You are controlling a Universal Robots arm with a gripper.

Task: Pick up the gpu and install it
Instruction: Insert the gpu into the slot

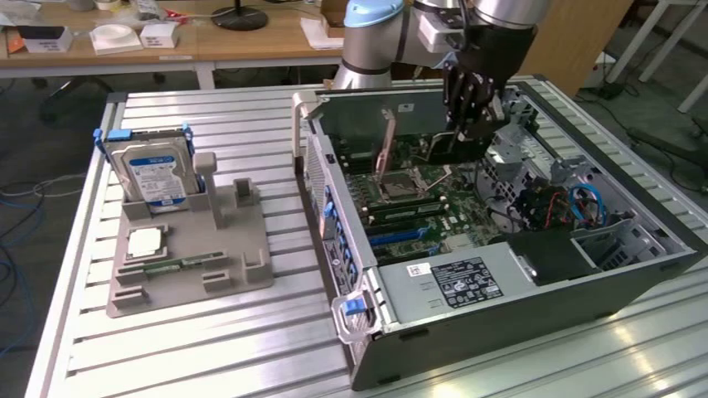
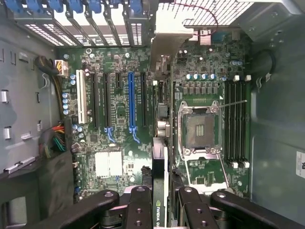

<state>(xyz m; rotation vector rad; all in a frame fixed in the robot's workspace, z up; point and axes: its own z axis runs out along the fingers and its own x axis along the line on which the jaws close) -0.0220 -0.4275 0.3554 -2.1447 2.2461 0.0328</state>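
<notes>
Installation looks in hand: the exterior view has the gripper [image 1: 473, 116] at the opening of the case [image 1: 476, 332], and the wrist view shows its fingers [image 2: 139, 205] clamped on the gpu [image 2: 160, 167], edge-on between them, which I'd say needs lining up with the blue slot [image 2: 131, 100] just aside.

Arm: grey arm [image 1: 370, 37] with a pale blue joint, bent downward.
Wrist: silver wrist [image 1: 503, 12], pointing straight down.
Gripper: black gripper [image 1: 473, 120], hanging vertical, fingertips lowest.
Fingers: black fingers [image 2: 139, 202], partly closed, clamping the gpu [image 2: 159, 167] edge-on between them.
</notes>
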